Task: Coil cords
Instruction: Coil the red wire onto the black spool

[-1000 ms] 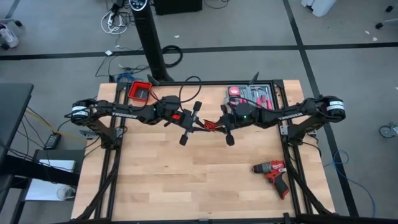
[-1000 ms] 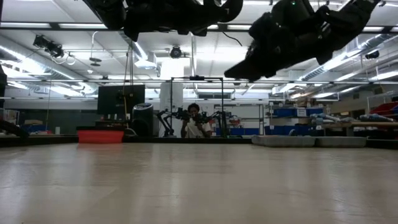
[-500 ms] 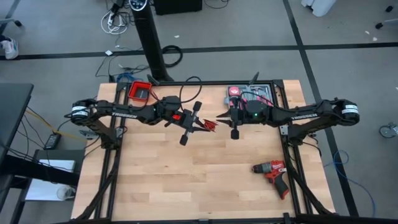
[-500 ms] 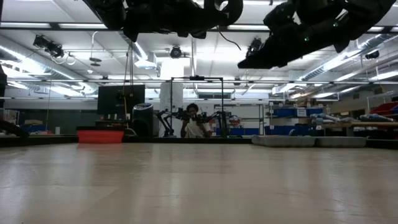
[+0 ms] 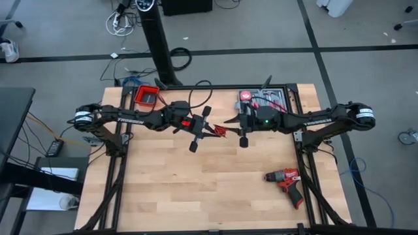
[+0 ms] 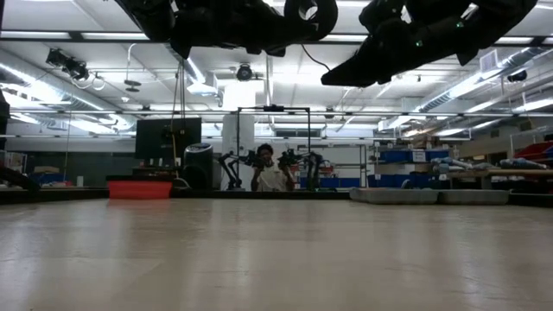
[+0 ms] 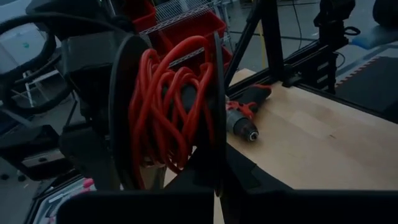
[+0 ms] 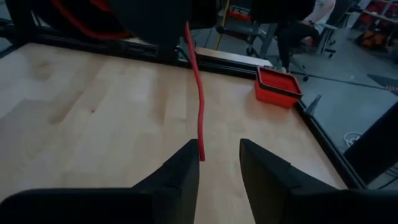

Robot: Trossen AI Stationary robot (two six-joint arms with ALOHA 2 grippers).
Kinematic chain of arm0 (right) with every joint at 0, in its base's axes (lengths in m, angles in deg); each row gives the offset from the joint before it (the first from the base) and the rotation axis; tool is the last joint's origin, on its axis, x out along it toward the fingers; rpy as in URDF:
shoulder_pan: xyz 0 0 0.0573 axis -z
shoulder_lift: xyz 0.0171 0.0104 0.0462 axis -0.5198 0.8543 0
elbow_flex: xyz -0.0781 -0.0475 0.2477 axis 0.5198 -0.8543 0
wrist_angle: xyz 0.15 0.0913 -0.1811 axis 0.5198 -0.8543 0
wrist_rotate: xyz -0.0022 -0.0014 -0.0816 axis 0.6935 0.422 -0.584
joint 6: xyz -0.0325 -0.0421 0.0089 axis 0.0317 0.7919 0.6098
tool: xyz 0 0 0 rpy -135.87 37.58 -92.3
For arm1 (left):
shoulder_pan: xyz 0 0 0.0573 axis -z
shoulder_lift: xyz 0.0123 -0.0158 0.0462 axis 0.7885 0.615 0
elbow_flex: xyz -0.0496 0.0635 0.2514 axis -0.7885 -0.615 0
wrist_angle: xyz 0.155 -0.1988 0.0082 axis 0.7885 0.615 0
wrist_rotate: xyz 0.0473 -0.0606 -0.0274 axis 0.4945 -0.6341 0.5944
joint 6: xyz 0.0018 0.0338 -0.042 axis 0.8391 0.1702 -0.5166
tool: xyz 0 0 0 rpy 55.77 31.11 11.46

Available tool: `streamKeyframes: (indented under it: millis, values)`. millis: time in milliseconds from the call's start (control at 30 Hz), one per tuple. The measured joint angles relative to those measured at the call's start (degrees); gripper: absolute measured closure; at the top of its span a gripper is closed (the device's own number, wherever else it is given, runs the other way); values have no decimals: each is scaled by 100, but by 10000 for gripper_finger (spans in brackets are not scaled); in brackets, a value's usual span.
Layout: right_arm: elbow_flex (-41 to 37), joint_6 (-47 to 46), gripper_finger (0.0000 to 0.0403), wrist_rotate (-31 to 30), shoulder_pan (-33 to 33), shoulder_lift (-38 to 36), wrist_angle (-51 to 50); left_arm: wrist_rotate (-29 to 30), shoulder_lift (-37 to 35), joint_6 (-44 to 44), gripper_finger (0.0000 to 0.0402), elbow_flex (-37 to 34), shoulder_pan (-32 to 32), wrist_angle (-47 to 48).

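Winding step, mid-air above the worktop (image 5: 196, 189); left gripper (image 5: 200, 130) clenched on the cords (image 7: 171, 112), a red bundle wound on a black reel; right gripper (image 8: 217, 163) released, a loose red tail hanging between its parted fingers; next move, judged: regrasp that tail and lap it round the bundle; only the left wrist view shows the coil's turns; the low view shows neither cords nor drill (image 5: 287, 181).

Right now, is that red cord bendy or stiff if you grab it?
Probably bendy: the cord sits wound in loose loops in the left hand. Its free end dangles in a soft curve by the open right hand, so it likely flops and seems light.
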Motion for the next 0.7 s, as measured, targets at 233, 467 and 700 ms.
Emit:
streamKeyframes:
  millis: [233, 467, 700]
  values:
    - [-2, -77, 307, -1, -2, 126, 115, 44, 0, 0, 396, 0, 2, 35]
    - [-4, 155, 393, 128, -152, 174, 138, 380, 0, 0, 396, 0, 2, 105]
    - [-7, 401, 399, 93, -263, 101, -198, 845, 0, -3, 396, 0, 2, 519]
